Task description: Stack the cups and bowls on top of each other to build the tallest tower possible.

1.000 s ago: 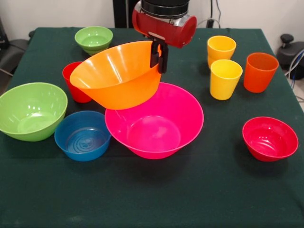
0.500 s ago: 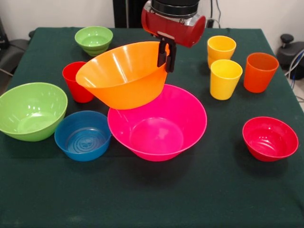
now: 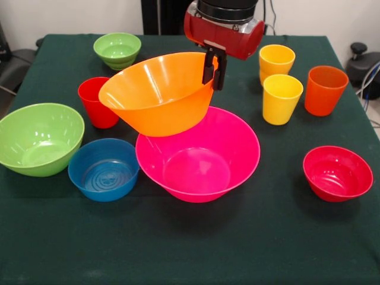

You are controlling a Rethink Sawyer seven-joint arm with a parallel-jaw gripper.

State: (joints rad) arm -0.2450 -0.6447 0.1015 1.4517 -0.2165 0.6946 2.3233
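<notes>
My gripper (image 3: 214,70) is shut on the right rim of the large orange bowl (image 3: 157,92), which hangs tilted with its low side touching the back-left rim of the large pink bowl (image 3: 198,155). The pink bowl sits at the table's middle. A medium-large green bowl (image 3: 38,138) and a small blue bowl (image 3: 103,168) stand at the left, and a small green bowl (image 3: 117,49) at the back left. A small red bowl (image 3: 337,173) is at the right. The red cup (image 3: 95,104) stands behind the orange bowl. Two yellow cups (image 3: 281,97) (image 3: 276,61) and an orange cup (image 3: 325,89) stand at the right rear.
The dark green tablecloth (image 3: 190,249) covers the table, with open cloth along the front edge. Black chairs and cables show off the table's left and right sides.
My gripper has carried the orange bowl rightward, toward the pink bowl. The pink bowl has shifted slightly right with it. The other bowls and cups have not moved.
</notes>
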